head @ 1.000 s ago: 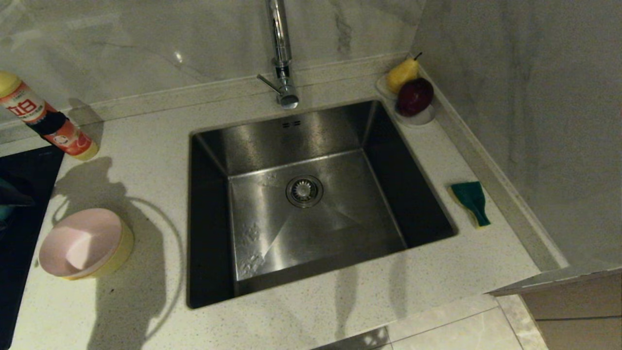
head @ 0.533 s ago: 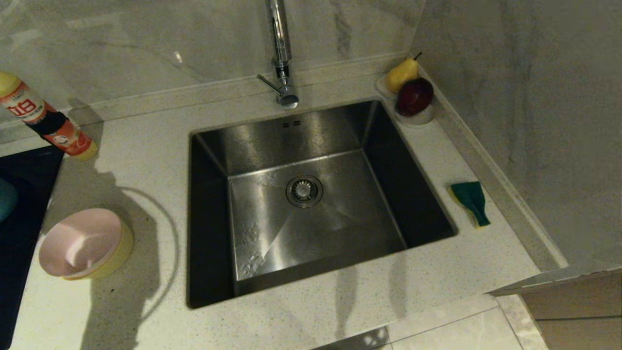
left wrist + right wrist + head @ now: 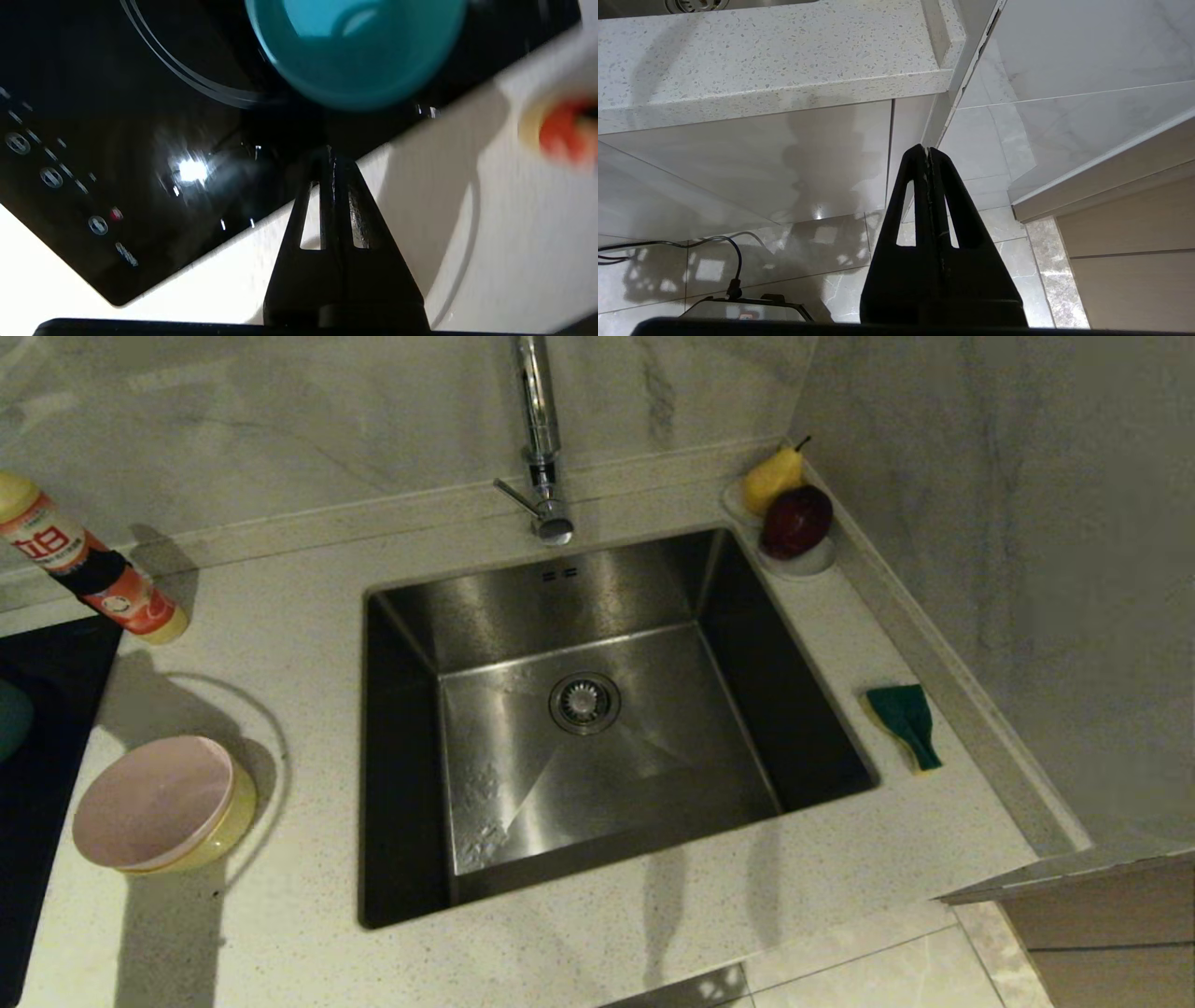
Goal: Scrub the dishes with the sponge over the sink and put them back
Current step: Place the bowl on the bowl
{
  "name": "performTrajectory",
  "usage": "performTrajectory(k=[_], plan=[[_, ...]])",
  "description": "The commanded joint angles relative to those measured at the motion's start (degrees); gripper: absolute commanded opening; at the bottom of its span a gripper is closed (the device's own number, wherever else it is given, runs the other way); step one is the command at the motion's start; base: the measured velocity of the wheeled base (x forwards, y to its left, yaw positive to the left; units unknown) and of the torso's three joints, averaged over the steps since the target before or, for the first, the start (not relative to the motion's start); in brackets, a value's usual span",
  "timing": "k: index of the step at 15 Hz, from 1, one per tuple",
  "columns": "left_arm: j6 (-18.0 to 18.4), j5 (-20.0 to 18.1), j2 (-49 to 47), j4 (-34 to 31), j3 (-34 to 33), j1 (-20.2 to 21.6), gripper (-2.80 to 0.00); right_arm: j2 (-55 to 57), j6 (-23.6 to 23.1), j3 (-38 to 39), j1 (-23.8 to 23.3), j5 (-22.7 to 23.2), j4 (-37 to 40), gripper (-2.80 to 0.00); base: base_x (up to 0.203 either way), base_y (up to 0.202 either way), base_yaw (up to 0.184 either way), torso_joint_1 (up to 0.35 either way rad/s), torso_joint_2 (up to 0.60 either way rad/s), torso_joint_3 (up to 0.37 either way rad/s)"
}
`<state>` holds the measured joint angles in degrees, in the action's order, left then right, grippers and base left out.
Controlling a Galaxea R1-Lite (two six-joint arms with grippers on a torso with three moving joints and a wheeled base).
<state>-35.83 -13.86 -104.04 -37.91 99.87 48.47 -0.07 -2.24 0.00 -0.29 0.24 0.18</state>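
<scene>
My left gripper (image 3: pixel 332 151) hung pressed together and empty above the cooktop (image 3: pixel 117 140) edge, near the blue bowl (image 3: pixel 357 46).

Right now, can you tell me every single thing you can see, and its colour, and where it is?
sink: one, steel, set in the middle of the counter.
tap: one, chrome, behind the sink.
pink bowl: one, pale pink, nested in the yellow bowl, left of the sink.
yellow bowl: one, under the pink bowl.
blue bowl: one, on the black cooktop.
cooktop: one, black, at the counter's far left.
sponge: one, green face on yellow, right of the sink.
bottle: one, orange and white, back left.
white dish: one, back right corner, holding fruit.
pear: one, yellow.
dark red fruit: one.
left gripper: fingers shut, empty, near the blue bowl.
right gripper: fingers shut, parked below the counter.
</scene>
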Motion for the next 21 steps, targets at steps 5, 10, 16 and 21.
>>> performTrajectory(k=[5,10,16,21], plan=[[-3.03,-0.62,-8.59,-5.31,10.87,3.45,0.00,0.07,-0.05,0.00,0.00,0.02,-0.01,-2.80,0.000,0.000,0.000,0.000,0.00,0.000],[-5.50,-0.77,-11.69,-3.70,10.87,5.03,0.00,0.07,-0.05,0.00,-0.04,0.02,-0.01,-2.80,0.000,0.000,0.000,0.000,0.00,0.000],[-7.05,-6.88,-13.12,-3.49,10.87,6.91,0.00,0.07,-0.05,0.00,0.00,0.02,-0.01,-2.80,0.000,0.000,0.000,0.000,0.00,0.000],[-7.14,-6.79,-15.81,-3.22,10.87,7.32,0.00,0.07,-0.05,0.00,0.03,0.02,-0.01,-2.80,0.000,0.000,0.000,0.000,0.00,0.000]])
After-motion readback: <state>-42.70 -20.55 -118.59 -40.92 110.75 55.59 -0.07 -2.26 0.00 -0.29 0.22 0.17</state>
